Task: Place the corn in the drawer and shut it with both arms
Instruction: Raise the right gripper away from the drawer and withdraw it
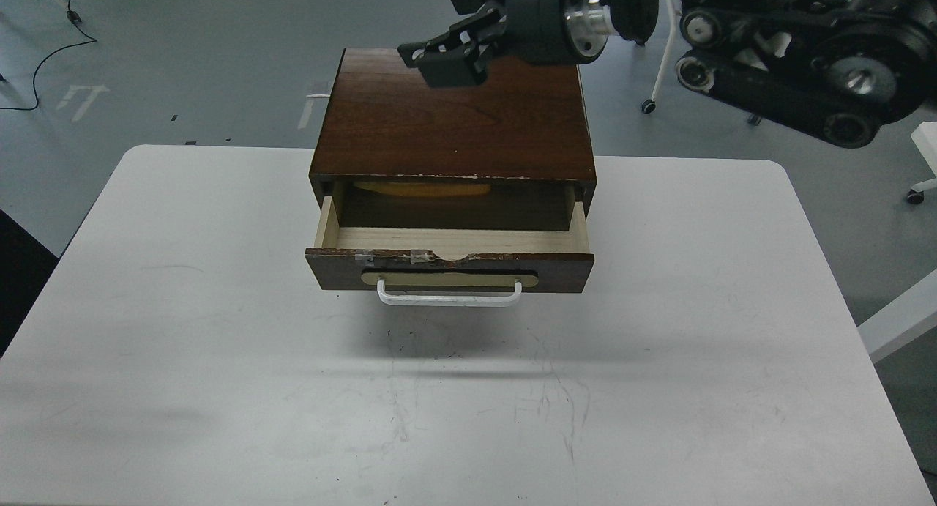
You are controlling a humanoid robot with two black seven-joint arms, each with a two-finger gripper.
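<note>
Corn [422, 189] is seen at the back of the half-open drawer [448, 269], awaiting closing. The right gripper [439, 58] is held above the cabinet [454, 121], jaws apart, empty.

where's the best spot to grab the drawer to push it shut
Judging by its pose, take the drawer at its white bar handle, coming from the front, the camera's side. The bar stands clear of the front panel at mid-width, so a push there should slide it in straight. The corn already lies at the back.
</note>
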